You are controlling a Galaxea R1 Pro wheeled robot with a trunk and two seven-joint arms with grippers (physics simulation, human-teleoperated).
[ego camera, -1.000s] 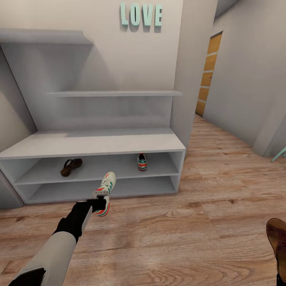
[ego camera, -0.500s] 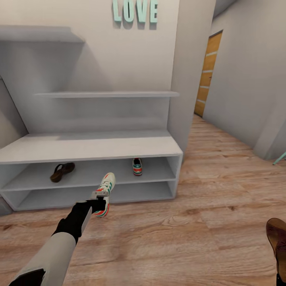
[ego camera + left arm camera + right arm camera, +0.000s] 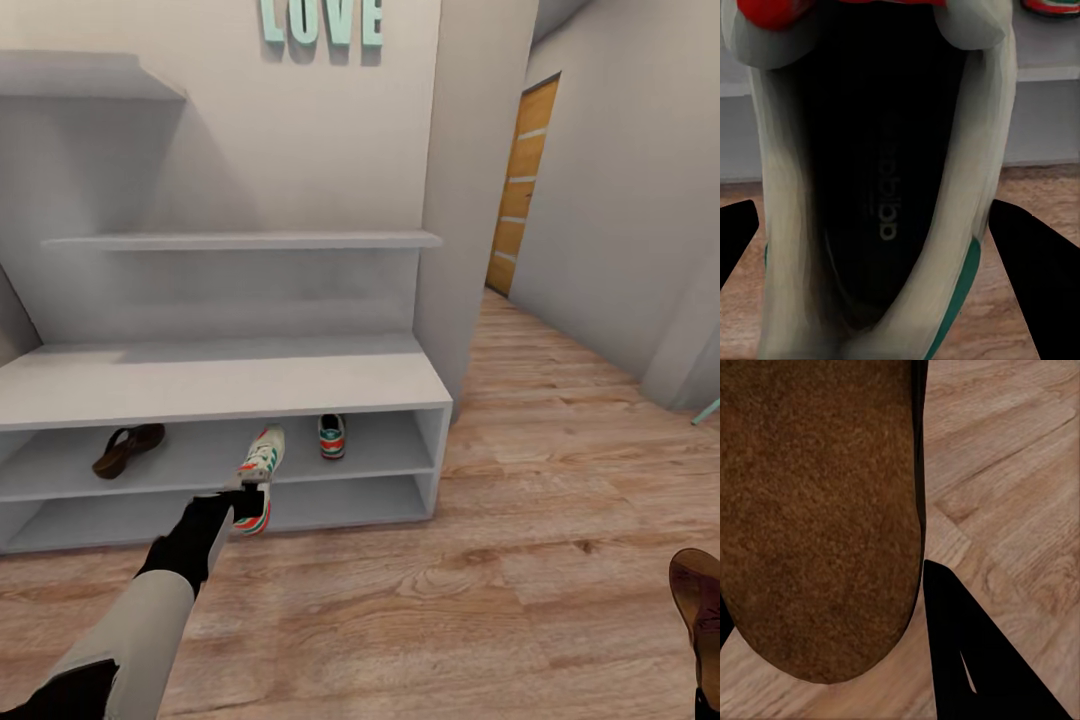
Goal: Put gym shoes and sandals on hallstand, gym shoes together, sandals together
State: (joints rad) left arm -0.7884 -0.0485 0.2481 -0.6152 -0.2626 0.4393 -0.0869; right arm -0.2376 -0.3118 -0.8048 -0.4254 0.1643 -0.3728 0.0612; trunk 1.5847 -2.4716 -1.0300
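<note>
Trouble could come at the lip of the hallstand [image 3: 230, 385]: the left gripper [image 3: 240, 500] has its fingers clamped on a gym shoe [image 3: 258, 478], toe aimed at the upper open shelf, and if the toe rides low it may knock the shelf's front edge and twist in the grip, or drop to the corridor floor [image 3: 560, 520] just in front of the hallstand. Release it too near the edge and it could tip back out. It also has to land beside its partner, the second gym shoe [image 3: 331, 437], already sitting toward the hallstand's right end on that upper shelf; set it wide and the pair won't count as neighbours. One sandal [image 3: 128, 448] lies toward the hallstand's left end, same shelf; the lower shelf looks bare. Well back from the hallstand, the right gripper [image 3: 821, 607] carries the other sandal [image 3: 817, 510], presumably pinched on it, though I can't tell how the fingers sit.
</note>
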